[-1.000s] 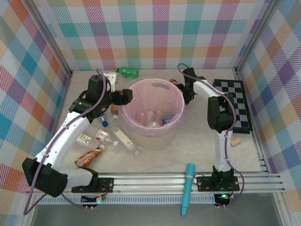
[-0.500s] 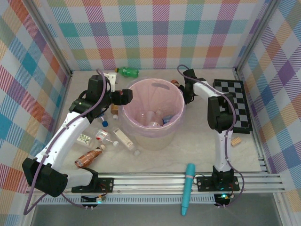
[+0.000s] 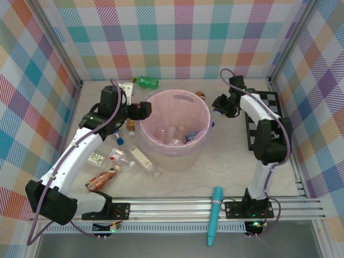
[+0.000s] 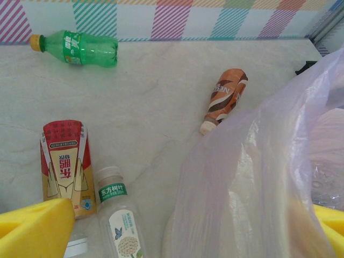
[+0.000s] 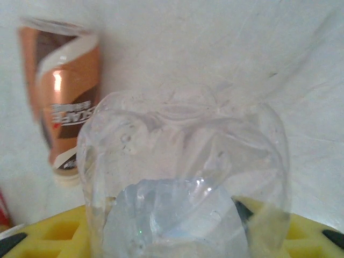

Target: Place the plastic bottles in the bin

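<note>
From above, the bin [image 3: 180, 158] sits in the middle of the table [image 3: 226, 166], with a few bottles [image 3: 173, 134] already inside. The right claw [image 3: 217, 105] is squeezed onto a clear bottle [image 3: 214, 115] just right of the bin's rim, not over it yet. More bottles lie to the left of the bin, with a green bottle [image 3: 146, 82] far back and a brown bottle [image 3: 102, 180] near. I think less than half the job is done. The checkered board [image 3: 266, 129] and the teal tube [image 3: 215, 212] are out of the way.

From the left wrist, the left claw [image 4: 177, 236] is spread wide and grips nothing. The pink bag [image 4: 258, 177] bulges close on the right and could snag. A green-label bottle [image 4: 121, 226] lies just beside the claw.

From the right wrist, the clear bottle sits between the yellow pads [image 5: 54, 234]. A copper bottle [image 5: 62, 97] lies on the table behind it.
</note>
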Action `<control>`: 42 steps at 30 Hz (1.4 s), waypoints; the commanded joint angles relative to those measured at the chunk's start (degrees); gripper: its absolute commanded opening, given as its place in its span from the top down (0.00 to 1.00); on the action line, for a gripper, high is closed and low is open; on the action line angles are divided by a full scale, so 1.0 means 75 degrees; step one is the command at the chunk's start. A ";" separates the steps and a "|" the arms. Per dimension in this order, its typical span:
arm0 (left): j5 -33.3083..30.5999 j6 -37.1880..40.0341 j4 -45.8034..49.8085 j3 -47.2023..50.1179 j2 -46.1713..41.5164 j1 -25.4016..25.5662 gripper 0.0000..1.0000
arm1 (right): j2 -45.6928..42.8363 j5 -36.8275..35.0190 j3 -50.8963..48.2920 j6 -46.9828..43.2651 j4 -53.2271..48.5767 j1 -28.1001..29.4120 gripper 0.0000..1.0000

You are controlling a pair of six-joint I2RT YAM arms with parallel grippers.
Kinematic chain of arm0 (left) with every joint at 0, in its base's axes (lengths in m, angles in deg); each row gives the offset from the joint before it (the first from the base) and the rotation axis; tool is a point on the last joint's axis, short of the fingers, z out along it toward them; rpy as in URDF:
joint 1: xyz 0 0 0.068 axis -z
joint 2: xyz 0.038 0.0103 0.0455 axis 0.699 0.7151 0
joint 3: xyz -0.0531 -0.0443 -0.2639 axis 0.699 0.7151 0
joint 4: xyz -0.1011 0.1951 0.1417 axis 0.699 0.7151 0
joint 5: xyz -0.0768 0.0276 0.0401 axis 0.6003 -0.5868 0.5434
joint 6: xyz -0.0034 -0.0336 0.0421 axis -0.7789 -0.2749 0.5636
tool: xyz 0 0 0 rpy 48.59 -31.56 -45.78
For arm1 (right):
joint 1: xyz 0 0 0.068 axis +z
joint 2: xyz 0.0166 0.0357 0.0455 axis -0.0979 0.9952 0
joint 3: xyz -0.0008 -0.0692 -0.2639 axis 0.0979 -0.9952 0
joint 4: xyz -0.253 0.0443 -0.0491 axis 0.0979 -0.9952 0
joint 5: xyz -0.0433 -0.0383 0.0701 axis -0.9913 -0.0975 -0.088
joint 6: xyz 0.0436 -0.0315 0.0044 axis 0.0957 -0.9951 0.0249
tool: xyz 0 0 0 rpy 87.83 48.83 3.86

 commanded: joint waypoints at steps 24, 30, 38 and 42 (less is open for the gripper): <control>-0.0194 0.0368 0.0452 0.0168 0.0189 0.0019 0.08 | -0.3529 0.2616 0.1801 -0.1632 -0.1940 -0.0315 0.52; -0.0214 0.0378 0.0454 0.0179 0.0209 0.0019 0.08 | -0.3340 0.2491 0.2915 -0.2284 -0.2677 0.0897 0.53; -0.0237 0.0387 0.0458 0.0178 0.0220 0.0016 0.08 | -0.2310 0.1176 0.4281 -0.3116 -0.3739 0.2949 0.55; -0.0260 0.0390 0.0464 0.0179 0.0216 0.0013 0.08 | -0.1703 0.0608 0.4798 -0.3417 -0.4076 0.3783 0.55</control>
